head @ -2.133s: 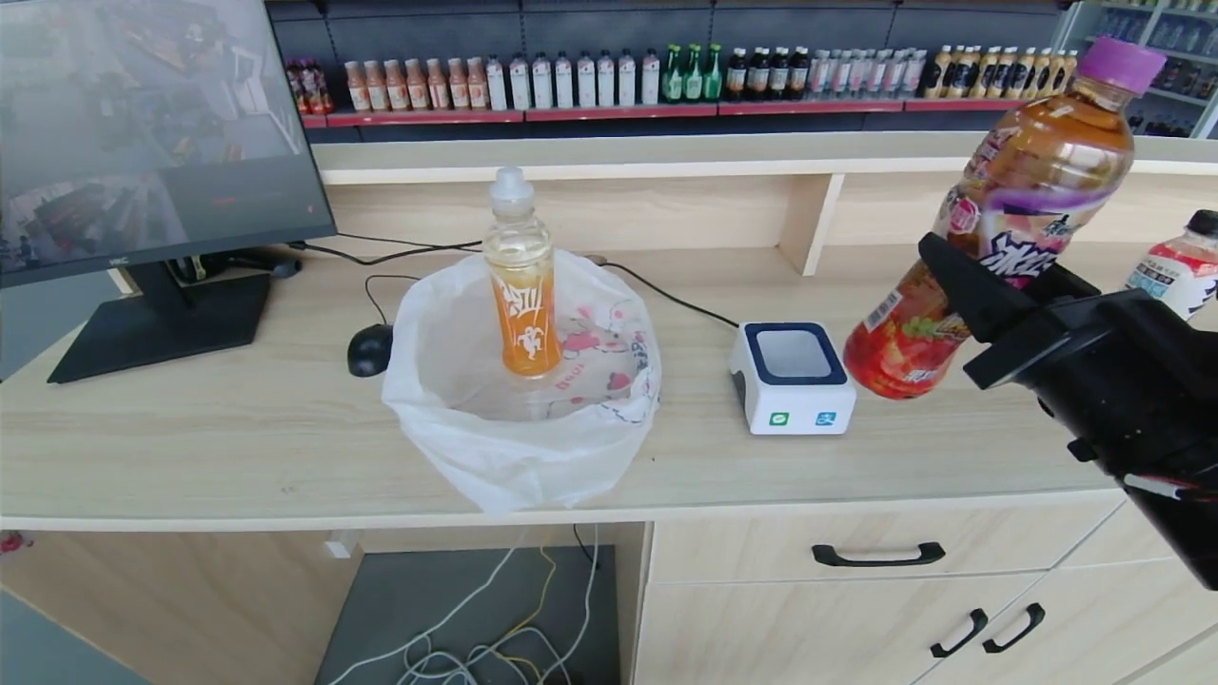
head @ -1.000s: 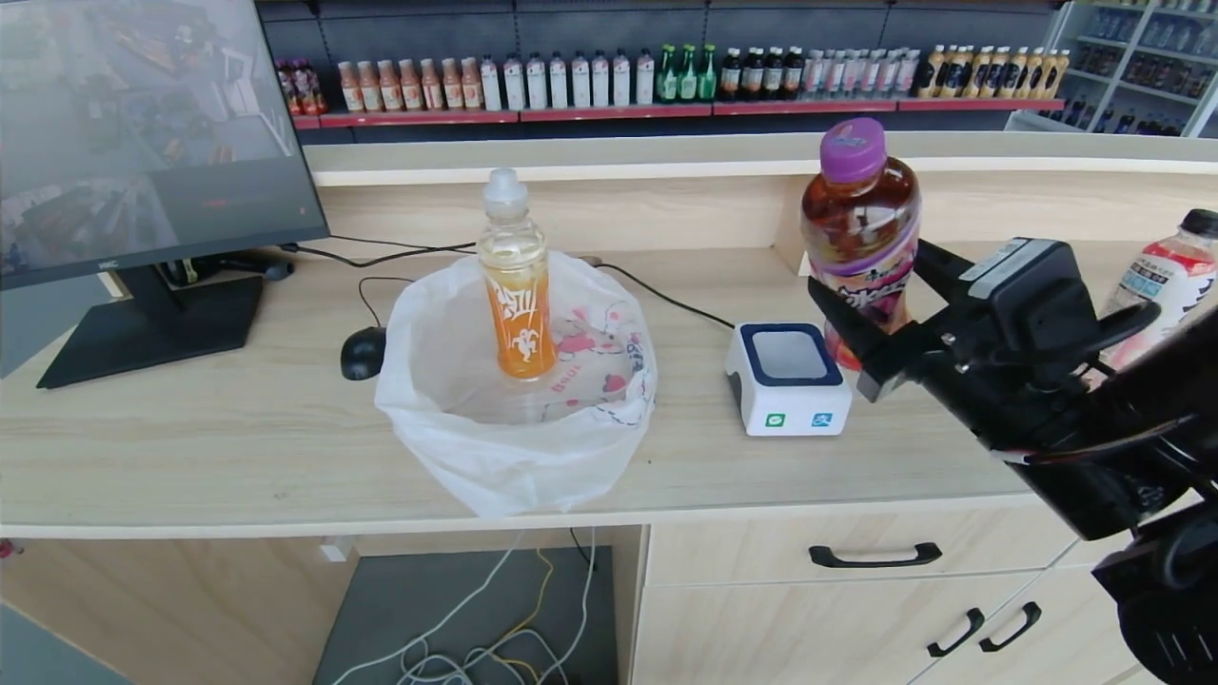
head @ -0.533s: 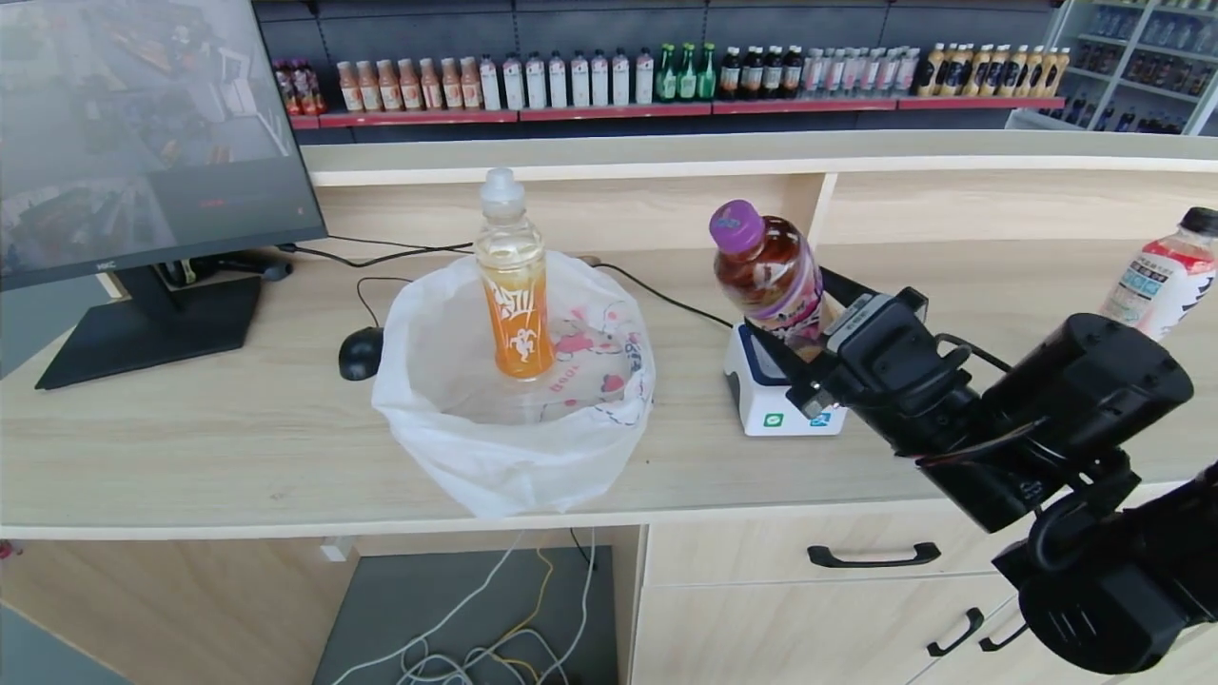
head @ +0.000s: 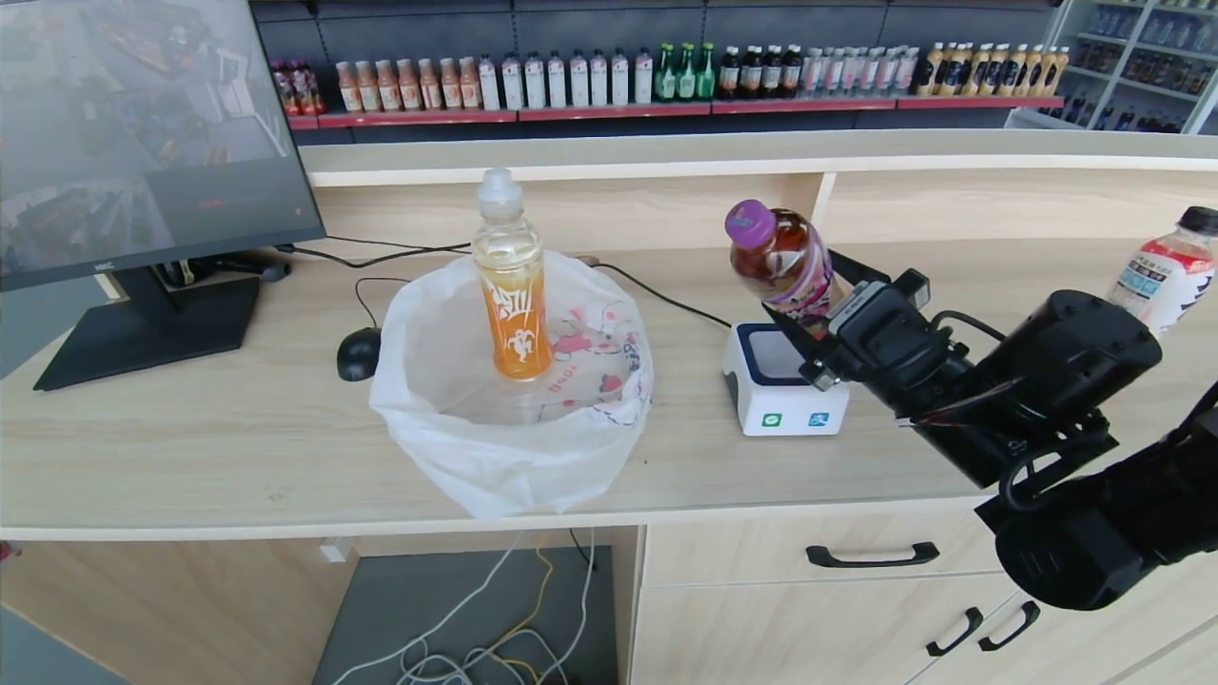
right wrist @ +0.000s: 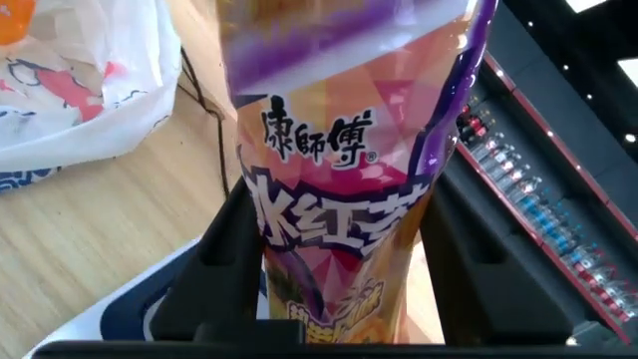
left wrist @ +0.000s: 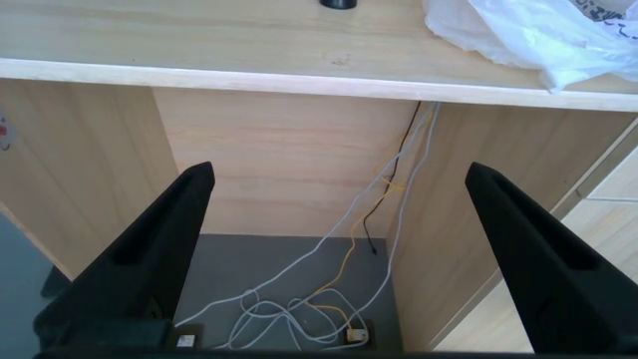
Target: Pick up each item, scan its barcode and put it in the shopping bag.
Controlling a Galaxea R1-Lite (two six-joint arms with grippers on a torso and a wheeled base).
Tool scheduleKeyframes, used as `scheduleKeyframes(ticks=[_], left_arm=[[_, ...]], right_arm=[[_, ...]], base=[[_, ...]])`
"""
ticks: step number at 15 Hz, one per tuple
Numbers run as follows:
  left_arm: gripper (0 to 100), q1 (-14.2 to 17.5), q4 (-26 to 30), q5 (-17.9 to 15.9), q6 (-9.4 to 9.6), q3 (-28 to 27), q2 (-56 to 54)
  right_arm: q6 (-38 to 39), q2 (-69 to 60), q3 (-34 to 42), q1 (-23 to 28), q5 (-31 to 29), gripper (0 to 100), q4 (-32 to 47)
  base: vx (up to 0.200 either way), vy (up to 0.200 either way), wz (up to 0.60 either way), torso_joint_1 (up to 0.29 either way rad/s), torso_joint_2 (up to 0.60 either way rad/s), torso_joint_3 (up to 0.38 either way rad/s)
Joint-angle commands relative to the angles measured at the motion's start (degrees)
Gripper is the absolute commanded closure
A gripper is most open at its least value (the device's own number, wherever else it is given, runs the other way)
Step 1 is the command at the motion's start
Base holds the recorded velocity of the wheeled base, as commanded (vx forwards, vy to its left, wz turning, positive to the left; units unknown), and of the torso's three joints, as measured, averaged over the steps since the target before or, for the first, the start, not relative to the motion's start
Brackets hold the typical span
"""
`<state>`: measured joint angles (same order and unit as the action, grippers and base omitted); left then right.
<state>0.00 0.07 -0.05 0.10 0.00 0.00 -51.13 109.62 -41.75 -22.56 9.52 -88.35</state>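
My right gripper (head: 809, 314) is shut on a purple-capped tea bottle (head: 778, 259), held tilted over the white barcode scanner (head: 782, 382) on the counter. In the right wrist view the bottle's label (right wrist: 344, 189) sits between the two black fingers (right wrist: 234, 234), with the scanner (right wrist: 150, 314) below. The white shopping bag (head: 514, 419) stands open left of the scanner with an orange drink bottle (head: 512, 285) upright inside. A third bottle (head: 1163, 276) with a black cap stands at the far right. My left gripper (left wrist: 344, 249) is open, in front of the counter edge, facing the cables.
A monitor (head: 143, 124) on its stand occupies the left of the counter, with a black mouse (head: 358, 354) and cables beside the bag. A raised shelf wall (head: 666, 205) runs behind. Drawers with black handles (head: 871, 555) lie under the counter.
The right arm swung the tea bottle from high at the right down and left over the scanner, then lifted it slightly. The bag and orange bottle stayed put.
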Motion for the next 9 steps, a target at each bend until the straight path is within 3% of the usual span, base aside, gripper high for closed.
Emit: scheduleKeyframes(ticks=[1, 9], left_arm=[[0, 0.0, 0.01, 0.05, -0.01, 0.0, 0.0], [0, 0.0, 0.01, -0.04, -0.01, 0.0, 0.0]], right_arm=[[-0.9, 0.25, -0.96, 0.06, 0.59, 100, 0.45], [-3.19, 0.33, -0.52, -1.17, 3.05, 100, 0.54]], base=[[0.0, 0.0, 0.0, 0.0, 0.0, 0.0], [0.0, 0.0, 0.0, 0.0, 0.0, 0.0]])
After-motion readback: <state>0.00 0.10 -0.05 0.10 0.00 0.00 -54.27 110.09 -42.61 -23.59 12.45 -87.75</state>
